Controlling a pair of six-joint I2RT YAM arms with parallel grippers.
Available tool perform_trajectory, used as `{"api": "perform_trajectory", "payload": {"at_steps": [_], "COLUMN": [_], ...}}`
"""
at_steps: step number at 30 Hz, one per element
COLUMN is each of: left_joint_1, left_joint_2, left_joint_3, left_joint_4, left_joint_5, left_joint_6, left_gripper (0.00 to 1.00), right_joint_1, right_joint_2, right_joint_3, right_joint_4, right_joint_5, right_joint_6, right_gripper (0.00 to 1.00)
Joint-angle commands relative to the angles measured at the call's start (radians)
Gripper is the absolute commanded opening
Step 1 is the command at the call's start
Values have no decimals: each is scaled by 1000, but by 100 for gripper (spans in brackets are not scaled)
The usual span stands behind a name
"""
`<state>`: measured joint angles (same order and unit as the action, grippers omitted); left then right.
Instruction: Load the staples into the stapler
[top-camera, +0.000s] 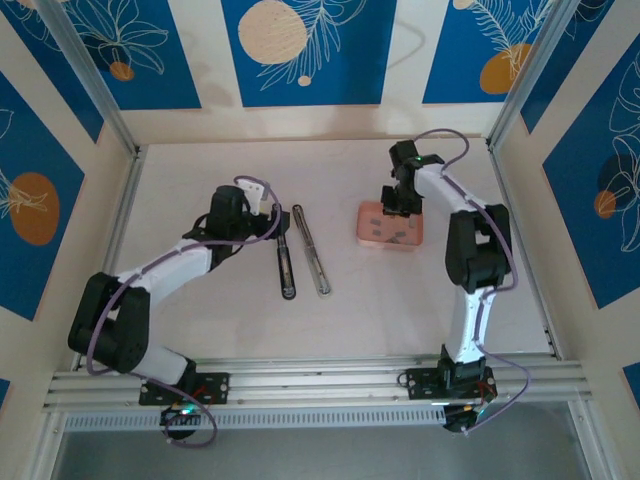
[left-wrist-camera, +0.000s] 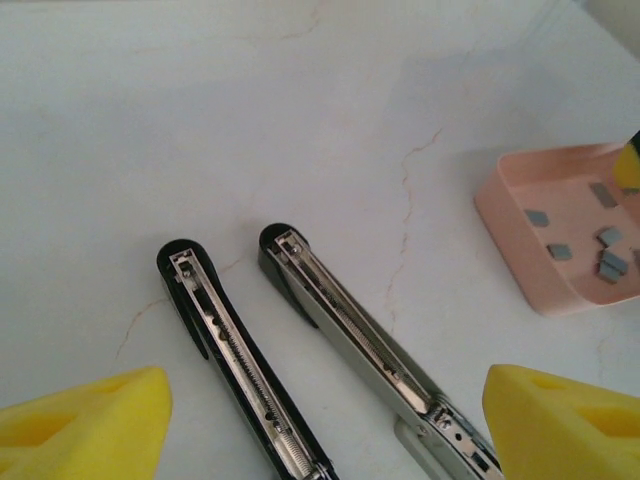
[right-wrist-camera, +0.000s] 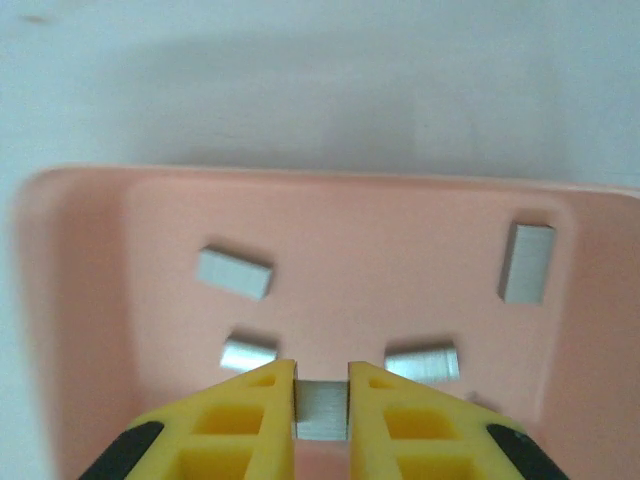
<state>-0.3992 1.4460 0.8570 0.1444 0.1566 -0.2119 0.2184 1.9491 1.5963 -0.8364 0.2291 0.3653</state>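
On the pale counter (top-camera: 200, 170), my left end effector (left-wrist-camera: 320, 430) hangs over the ends of two staplers lying side by side. Its yellow fingertips (left-wrist-camera: 85, 420) are spread wide to either side of those staplers and hold nothing. The staplers lie opened out in a narrow V, one black and one silver-grey, flat on the counter with their silvery inner rails facing up. The right-hand stapler's long channel (left-wrist-camera: 350, 330) looks to me like the one that takes the load. To the staplers' right, well apart from them, sits a salmon-pink tray (top-camera: 365, 222). The staples (right-wrist-camera: 234, 272) lie loose on its floor as short grey strips, some touching one another. Farthest right of the staplers, my right end effector (right-wrist-camera: 321, 385) is down in the tray. Its fingers are pressed onto the two sides of one strip (right-wrist-camera: 321, 412), which sits square between the pads. I judge these strips feather-light, stiff and slick, yet brittle along their glued seams, so too hard a squeeze or a twist could snap one or shoot it out. The hold I want is across the narrow width at mid-length, leaving both ends free to slide onto the rail.
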Motion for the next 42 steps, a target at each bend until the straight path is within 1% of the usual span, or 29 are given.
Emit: {"api": "perform_trajectory", "payload": {"at_steps": [1,4,7,10,14,18,23,25,27,32,34,35,37,39,42], "left_joint_1": [11,8,2,-2,-9,-13,-16,-16,-16,-16,-16,-17,-16,-18,-22], "left_joint_2": [-81,-130,-177,-211,-254,-294,-347,-367,-385,-420,-424,-420,-405,-389,-385], "left_joint_3": [-56,-108,-154,-203,-297,-402,-519,-549,-566,-576,-586,-592,-592,-595,-606], "left_joint_4": [45,78,113,158,242,318,384,394,387,364,409,440,462,474,473], "left_joint_5": [17,26,29,34,38,34,22,14,15,40,124,185,257,290,282], "left_joint_6": [-28,-37,-40,-41,-43,-58,-95,-108,-109,-89,-75,-79,-107,-133,-136], "left_gripper": [81,81,81,81,81,81,81,81,81,81,82,81,81,81,81], "right_joint_1": [45,99,174,257,376,462,538,541,537,551,553,554,553,555,555], "right_joint_2": [-132,-233,-327,-405,-502,-566,-609,-605,-576,-480,-442,-422,-383,-339,-286], "right_joint_3": [-67,-166,-276,-383,-542,-683,-783,-798,-786,-728,-708,-697,-677,-650,-620], "right_joint_4": [31,71,119,170,289,393,434,416,362,238,213,204,195,183,159], "right_joint_5": [0,-10,-7,21,83,134,165,146,112,70,55,50,34,21,14], "right_joint_6": [23,47,79,112,153,189,226,264,303,314,307,303,291,278,270], "right_gripper": [18,18,18,18,18,19,19,19,19,19,19,19,19,20,20]}}
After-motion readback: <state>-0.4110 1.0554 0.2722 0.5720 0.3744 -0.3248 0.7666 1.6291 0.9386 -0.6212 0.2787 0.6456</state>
